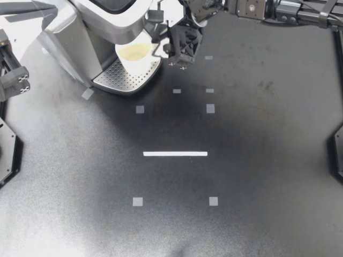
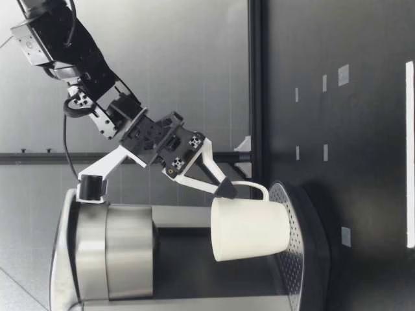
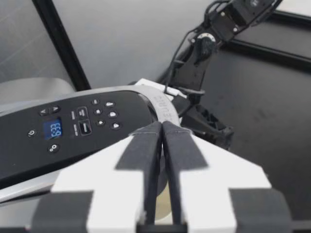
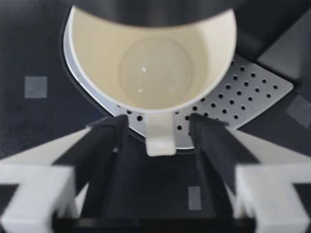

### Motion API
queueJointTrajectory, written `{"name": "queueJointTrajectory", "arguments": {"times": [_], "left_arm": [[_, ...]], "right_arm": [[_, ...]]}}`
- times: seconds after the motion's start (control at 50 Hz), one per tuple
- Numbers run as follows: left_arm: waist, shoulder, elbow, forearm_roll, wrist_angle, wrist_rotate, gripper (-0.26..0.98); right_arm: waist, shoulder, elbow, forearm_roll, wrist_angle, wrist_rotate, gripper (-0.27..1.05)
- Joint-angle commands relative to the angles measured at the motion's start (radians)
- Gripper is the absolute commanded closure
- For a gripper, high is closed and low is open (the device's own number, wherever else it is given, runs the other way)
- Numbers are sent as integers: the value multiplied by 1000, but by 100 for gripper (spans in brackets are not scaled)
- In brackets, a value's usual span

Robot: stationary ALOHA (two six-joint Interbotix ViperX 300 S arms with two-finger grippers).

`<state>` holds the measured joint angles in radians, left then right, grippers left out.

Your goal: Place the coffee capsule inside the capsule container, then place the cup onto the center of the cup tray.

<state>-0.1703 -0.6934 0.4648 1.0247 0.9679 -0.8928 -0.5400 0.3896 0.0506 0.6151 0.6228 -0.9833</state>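
Looks close to done, with the cream ceramic cup [image 1: 135, 56] apparently resting on the perforated steel cup tray [image 1: 120, 80] of the silver coffee machine [image 1: 80, 32] and my right gripper [image 1: 167, 47] spread either side of its handle [image 4: 159, 138], touching neither side. Cannot confirm the capsule step: no capsule in sight, capsule container not made out, my left gripper [image 3: 162, 127] pressed together on nothing above the black button panel [image 3: 73, 131]. Hard to judge centring, with the cup partly hidden under the spout.

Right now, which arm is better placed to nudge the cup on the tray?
Right, I'd say. My right hand is open around the handle of the cup at the tray; my left hand is shut above the control panel.
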Motion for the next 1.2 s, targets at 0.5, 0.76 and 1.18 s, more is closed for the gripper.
{"name": "queueJointTrajectory", "arguments": {"times": [0.5,0.76,1.18], "left_arm": [[40,-5,15,86,-8,-40,59],[195,2,61,72,-109,-78,59],[374,147,-40,12,-164,-35,59]], "right_arm": [[-11,-204,173,-11,-55,-5,17],[-11,-356,295,23,-98,2,18],[37,-566,451,242,-138,-20,33]]}}
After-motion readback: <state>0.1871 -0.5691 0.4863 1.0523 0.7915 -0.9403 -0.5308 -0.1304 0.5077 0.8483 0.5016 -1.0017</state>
